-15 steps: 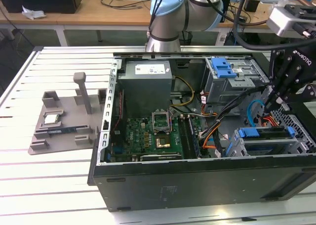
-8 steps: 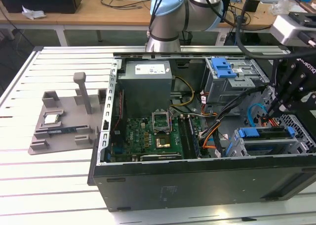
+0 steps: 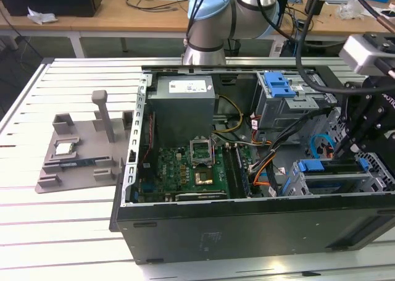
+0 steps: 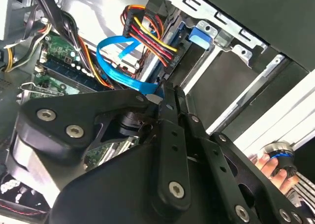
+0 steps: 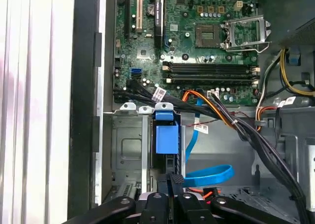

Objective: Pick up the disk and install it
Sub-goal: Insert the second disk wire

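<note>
Working over the open computer case (image 3: 185,225) on a slatted white table (image 3: 55,225).
We are seeing our gripper (image 5: 173,177) pressed shut above the disk (image 3: 336,183), seated in its bay (wooden benches (image 3: 123,12) behind).

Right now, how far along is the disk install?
Done: the disk lies in its blue carrier inside the drive cage, in the exterior view's lower right part of the open case.
In hand: the gripper sits right at the carrier's end, fingers closed together, with nothing visibly held.
Left: I can't tell if the disk is fully seated.
</note>
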Controlling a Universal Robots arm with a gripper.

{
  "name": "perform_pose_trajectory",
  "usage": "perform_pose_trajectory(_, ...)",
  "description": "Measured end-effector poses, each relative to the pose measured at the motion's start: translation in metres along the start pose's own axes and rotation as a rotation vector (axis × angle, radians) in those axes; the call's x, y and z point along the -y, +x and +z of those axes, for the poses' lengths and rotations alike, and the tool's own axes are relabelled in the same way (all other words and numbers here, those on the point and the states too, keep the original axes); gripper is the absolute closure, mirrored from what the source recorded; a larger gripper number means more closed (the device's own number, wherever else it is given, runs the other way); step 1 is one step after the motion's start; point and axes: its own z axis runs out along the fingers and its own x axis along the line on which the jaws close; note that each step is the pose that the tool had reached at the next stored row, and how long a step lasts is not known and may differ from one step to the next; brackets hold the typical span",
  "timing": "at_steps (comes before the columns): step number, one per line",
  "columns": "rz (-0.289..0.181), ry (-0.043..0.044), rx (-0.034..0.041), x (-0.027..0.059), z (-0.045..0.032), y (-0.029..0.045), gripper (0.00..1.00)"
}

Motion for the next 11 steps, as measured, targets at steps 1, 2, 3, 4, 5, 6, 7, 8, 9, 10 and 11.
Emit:
perform_pose_trajectory(1,0.015,-0.0001,0.0009,0.0024,0.0022,0.0002,0.84)
perform_pose_trajectory(2,0.019,-0.0003,0.0015,0.0034,0.0031,0.0002,0.84)
perform_pose_trajectory(3,0.022,-0.0004,0.0017,0.0039,0.0036,0.0003,0.84)
perform_pose_trajectory(4,0.026,-0.0005,0.0019,0.0044,0.0043,0.0004,0.84)
perform_pose_trajectory(5,0.029,-0.0005,0.0023,0.0045,0.0052,0.0006,0.84)
perform_pose_trajectory(6,0.031,-0.0005,0.0024,0.0047,0.0059,0.0008,0.84)
perform_pose_trajectory(7,0.032,-0.0005,0.0026,0.0049,0.0072,0.0012,0.84)
perform_pose_trajectory(8,0.033,-0.0006,0.0027,0.0049,0.0081,0.0014,0.84)
perform_pose_trajectory(9,0.033,-0.0005,0.0025,0.005,0.0086,0.0014,0.84)
perform_pose_trajectory(10,0.034,-0.0005,0.0023,0.0051,0.0093,0.0014,0.84)
perform_pose_trajectory(11,0.034,-0.0005,0.0026,0.0051,0.01,0.0014,0.84)
